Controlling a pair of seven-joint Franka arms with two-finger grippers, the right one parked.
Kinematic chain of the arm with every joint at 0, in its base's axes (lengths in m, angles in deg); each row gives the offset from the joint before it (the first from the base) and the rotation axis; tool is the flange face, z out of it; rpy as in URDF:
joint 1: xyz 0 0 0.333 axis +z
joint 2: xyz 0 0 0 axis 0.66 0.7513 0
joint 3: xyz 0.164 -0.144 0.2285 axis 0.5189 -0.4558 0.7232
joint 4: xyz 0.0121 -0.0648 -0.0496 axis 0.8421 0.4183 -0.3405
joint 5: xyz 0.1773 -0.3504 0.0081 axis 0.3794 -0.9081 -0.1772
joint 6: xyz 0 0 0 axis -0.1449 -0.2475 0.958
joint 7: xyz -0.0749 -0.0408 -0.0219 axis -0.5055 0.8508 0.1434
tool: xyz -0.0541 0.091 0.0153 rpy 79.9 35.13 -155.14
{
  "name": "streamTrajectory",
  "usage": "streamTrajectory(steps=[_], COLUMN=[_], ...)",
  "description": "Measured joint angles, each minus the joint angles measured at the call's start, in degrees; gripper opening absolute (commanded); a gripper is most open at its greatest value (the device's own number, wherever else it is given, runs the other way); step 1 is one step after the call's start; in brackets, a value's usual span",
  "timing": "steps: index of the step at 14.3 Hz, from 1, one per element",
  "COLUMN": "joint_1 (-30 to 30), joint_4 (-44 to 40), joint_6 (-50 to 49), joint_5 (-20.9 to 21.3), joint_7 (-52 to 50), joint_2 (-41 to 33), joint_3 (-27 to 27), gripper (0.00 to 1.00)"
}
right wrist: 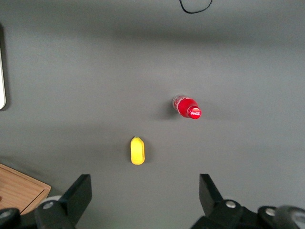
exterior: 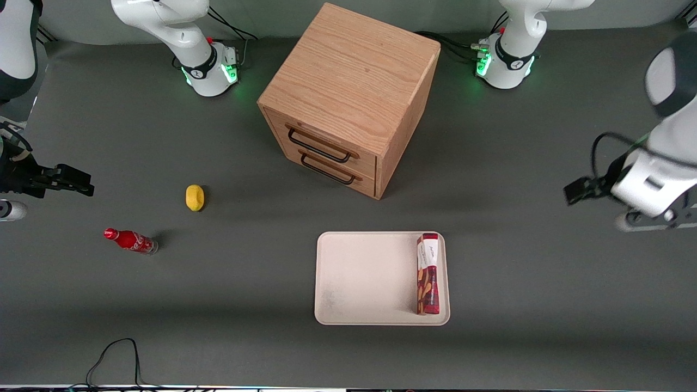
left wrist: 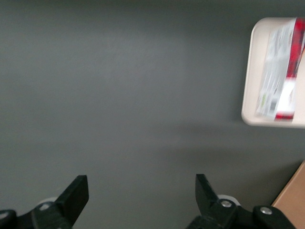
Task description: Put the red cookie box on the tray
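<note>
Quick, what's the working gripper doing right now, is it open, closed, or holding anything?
Gripper: open and holding nothing, above bare table toward the working arm's end. The red cookie box lies on the tray.

My working arm (exterior: 667, 163): glossy white shell, one dark grey joint cap, a black cable looped alongside. Base (exterior: 503, 62): white, ringed with a black band, lit green, cables plugged in. My gripper (left wrist: 140, 200): two matte black wedge-shaped fingers (left wrist: 76, 193), silver screws set in the black mounts.
</note>
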Motion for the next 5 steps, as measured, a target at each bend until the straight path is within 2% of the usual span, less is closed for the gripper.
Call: streamTrajectory(steps=[5], joint_1=[1.7], joint_4=[4.6], joint_6=[-3.8], joint_5=[-1.4], joint_7=[2.7], joint_2=[-7.4], joint_3=[0.0], gripper=[1.0])
